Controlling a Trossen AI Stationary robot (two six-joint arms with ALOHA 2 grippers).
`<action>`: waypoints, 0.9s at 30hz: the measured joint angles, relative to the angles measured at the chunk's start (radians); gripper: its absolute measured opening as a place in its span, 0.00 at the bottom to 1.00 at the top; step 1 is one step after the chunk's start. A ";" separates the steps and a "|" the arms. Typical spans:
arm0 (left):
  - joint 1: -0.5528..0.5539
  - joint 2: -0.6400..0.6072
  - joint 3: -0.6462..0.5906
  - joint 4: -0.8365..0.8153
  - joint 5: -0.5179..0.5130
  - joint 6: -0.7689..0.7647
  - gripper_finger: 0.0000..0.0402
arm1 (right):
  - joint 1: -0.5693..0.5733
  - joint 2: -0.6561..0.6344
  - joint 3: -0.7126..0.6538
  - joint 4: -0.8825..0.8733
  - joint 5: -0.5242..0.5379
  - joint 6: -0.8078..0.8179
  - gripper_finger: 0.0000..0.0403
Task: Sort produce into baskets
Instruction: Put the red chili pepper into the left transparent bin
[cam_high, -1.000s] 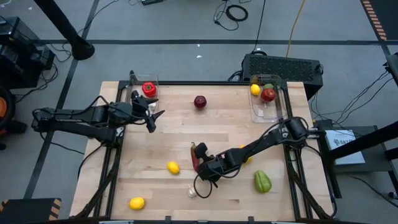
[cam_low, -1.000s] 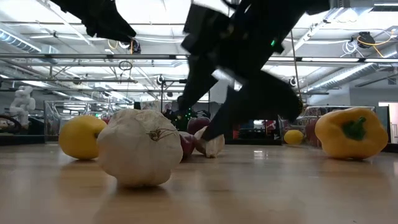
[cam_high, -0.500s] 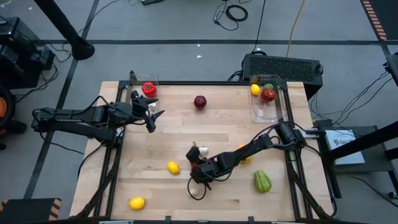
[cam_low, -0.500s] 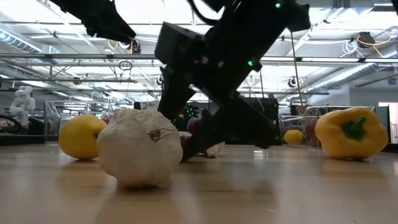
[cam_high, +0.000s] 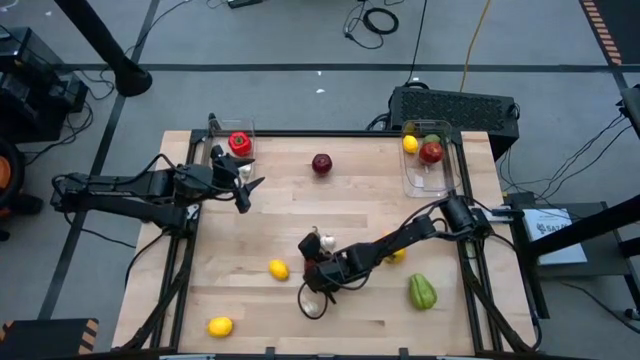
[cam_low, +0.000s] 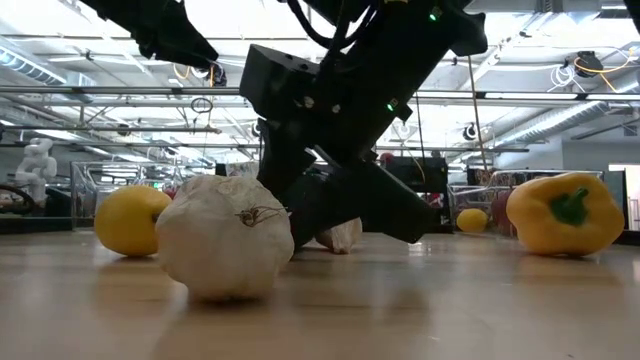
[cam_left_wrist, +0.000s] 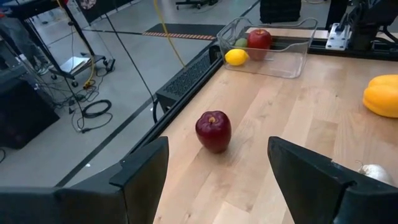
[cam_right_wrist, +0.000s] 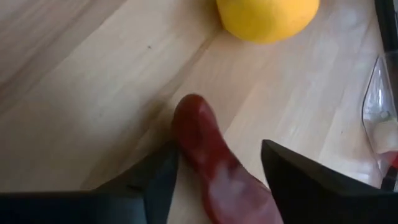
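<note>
**Right claw down astride the chili**

On the table, the right arm has reached farther out and sunk lower than a second ago, so that from above it now covers the red chili, which showed beside it earlier. The left arm has not stirred and waits well off from the chili, near the left basket; the left gripper stands wide with nothing between its fingers.

The right gripper is open, not yet clamped. The chili lies flat on the wood between its fingers: one finger is right against the chili's side, the other stands a little apart.

The right basket sits far from the chili at the table's back corner, with a lemon and a red apple in it. A loose lemon lies just past the chili's tip, and a small garlic piece lies near the chili beside the arm.
</note>
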 joint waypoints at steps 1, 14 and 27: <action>0.000 0.000 0.000 0.000 0.000 0.000 0.70 | -0.001 0.000 0.000 0.003 0.000 0.008 0.52; 0.000 0.000 0.000 0.000 0.000 -0.002 0.70 | -0.001 0.000 0.000 0.011 0.001 0.007 0.30; 0.000 0.000 0.000 0.000 0.000 -0.003 0.70 | 0.000 0.000 0.003 0.011 0.004 -0.006 0.17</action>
